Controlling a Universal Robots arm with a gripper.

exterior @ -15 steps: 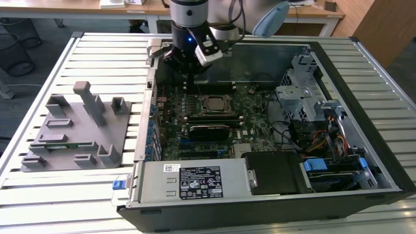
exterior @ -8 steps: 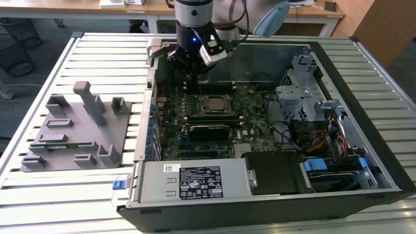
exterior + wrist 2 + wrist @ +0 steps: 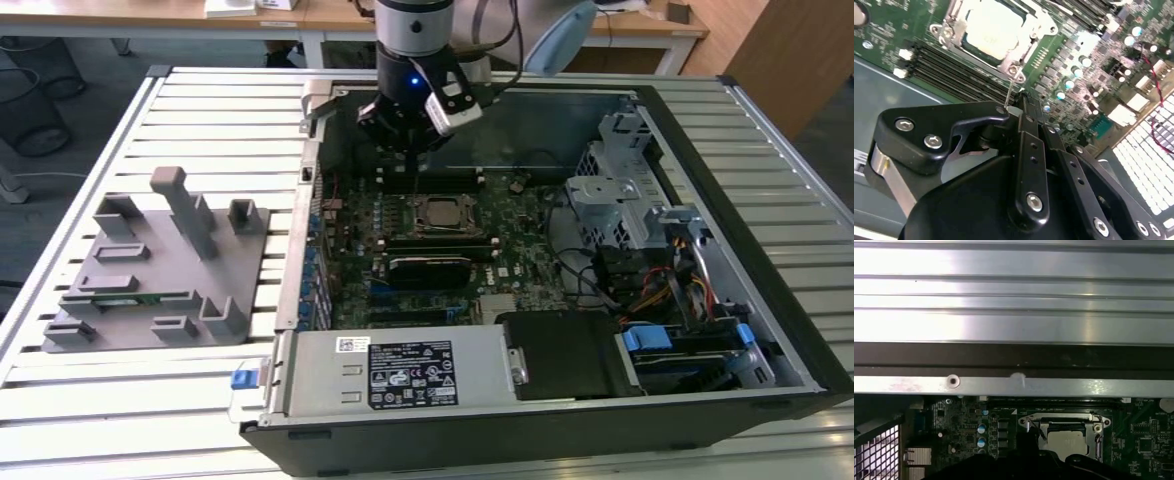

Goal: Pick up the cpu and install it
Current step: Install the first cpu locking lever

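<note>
The cpu (image 3: pixel 441 212) lies flat in its socket on the green motherboard (image 3: pixel 400 285) inside the open computer case; its silver top also shows in both wrist views (image 3: pixel 990 29) (image 3: pixel 1068 442). My gripper (image 3: pixel 407 168) hangs just behind the socket, over the memory slots, and holds no chip. Its black fingers (image 3: pixel 1026 125) are pressed together. A thin wire socket lever (image 3: pixel 1011 91) runs from the socket's corner to the fingertips; I cannot tell whether it is pinched or only touched.
A grey fixture plate (image 3: pixel 147 270) with upright posts and a green memory stick (image 3: pixel 134 297) lies on the slatted table at the exterior view's left. Inside the case are the power supply (image 3: pixel 394 372), a black box (image 3: pixel 567 352) and a drive cage (image 3: pixel 627 200).
</note>
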